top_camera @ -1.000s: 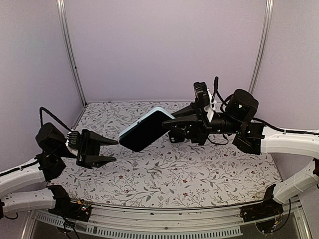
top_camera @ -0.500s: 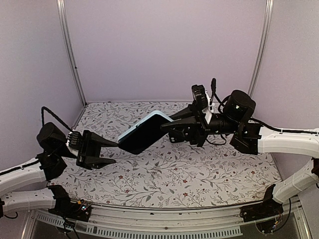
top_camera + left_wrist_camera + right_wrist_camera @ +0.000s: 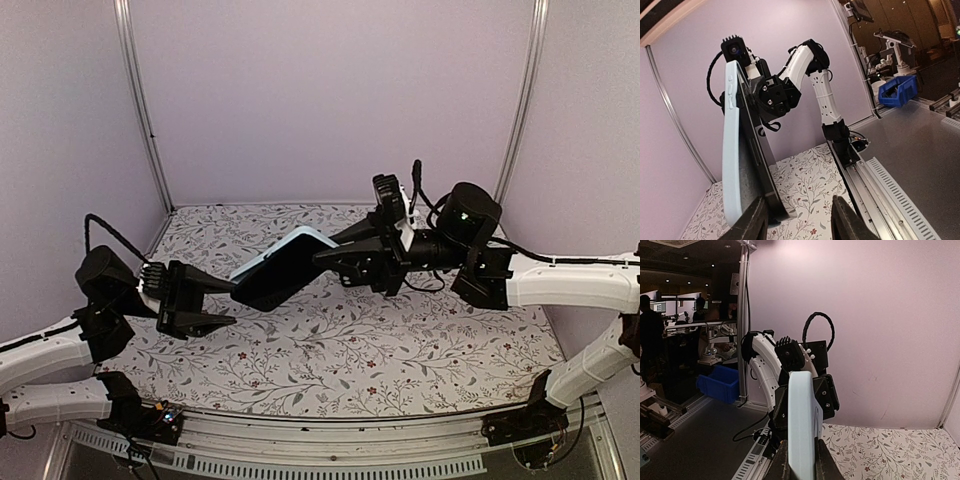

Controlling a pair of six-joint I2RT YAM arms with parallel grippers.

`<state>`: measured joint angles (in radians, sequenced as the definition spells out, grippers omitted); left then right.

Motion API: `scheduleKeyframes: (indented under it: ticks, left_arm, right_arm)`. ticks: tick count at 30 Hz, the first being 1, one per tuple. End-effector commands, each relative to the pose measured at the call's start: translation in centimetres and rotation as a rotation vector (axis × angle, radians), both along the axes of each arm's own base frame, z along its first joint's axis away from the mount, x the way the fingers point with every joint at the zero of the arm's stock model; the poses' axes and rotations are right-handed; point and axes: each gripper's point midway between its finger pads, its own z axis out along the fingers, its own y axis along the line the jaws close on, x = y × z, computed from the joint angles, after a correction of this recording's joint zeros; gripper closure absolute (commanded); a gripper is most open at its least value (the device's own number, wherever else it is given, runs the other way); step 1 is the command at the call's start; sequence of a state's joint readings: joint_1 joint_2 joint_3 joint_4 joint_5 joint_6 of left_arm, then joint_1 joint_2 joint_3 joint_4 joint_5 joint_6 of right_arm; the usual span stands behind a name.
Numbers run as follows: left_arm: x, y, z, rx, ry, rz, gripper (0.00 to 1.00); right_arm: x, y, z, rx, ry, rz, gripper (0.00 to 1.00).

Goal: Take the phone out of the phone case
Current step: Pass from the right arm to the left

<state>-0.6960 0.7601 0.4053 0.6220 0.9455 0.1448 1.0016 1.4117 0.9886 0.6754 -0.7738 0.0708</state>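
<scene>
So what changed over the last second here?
The right arm swung the black phone in its light-blue case left and slightly down, its lower end now at the tips of the open jaws of the left arm. The right jaws stayed clamped on it; the left arm barely moved.

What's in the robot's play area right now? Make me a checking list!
Surface: flowery table cover.
Job's things: black phone still inside its pale blue case, held tilted above the table.
Clutter: small black object on the table, behind the right hand.
Hands: right hand shut on the phone's upper end; left hand open at its lower end.
Cables: black loop on left arm; wires at right wrist.
Surroundings: lilac walls, metal posts.
</scene>
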Motion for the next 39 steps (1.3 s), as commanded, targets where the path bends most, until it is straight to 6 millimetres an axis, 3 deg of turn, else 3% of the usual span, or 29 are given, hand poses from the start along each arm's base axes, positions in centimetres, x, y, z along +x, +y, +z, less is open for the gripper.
scheduleKeyframes:
  ticks: [1, 14, 27, 33, 36, 38, 39]
  left_arm:
    - [0.7, -0.2, 0.9, -0.013, -0.014, 0.037, 0.55]
    - [2.8, -0.3, 0.8, -0.013, -0.009, 0.157, 0.70]
    - [5.1, -0.1, 1.0, -0.012, -0.003, 0.291, 1.00]
    - [5.3, 0.2, 1.0, -0.003, -0.057, 0.319, 1.00]
    - [5.2, 0.2, 0.9, 0.004, -0.080, 0.322, 1.00]
    - [5.4, 0.2, 0.7, 0.013, -0.090, 0.329, 1.00]
    - [5.5, 0.2, 0.7, 0.015, -0.095, 0.334, 1.00]
  right_arm:
    - [-1.4, 0.1, 2.8, 0.081, -0.051, 0.044, 1.00]
    - [-1.6, 1.8, 2.3, 0.090, -0.066, 0.041, 1.00]
    - [-1.6, 3.0, 1.2, 0.093, -0.101, 0.055, 1.00]
    - [-1.3, 3.0, 0.2, 0.094, -0.097, 0.035, 1.00]
    - [-1.1, 2.9, -0.3, 0.087, -0.087, 0.015, 0.90]
    - [-0.8, 2.7, -0.3, 0.088, -0.081, -0.005, 0.78]
    - [-0.7, 2.6, -0.4, 0.084, -0.076, -0.014, 0.67]
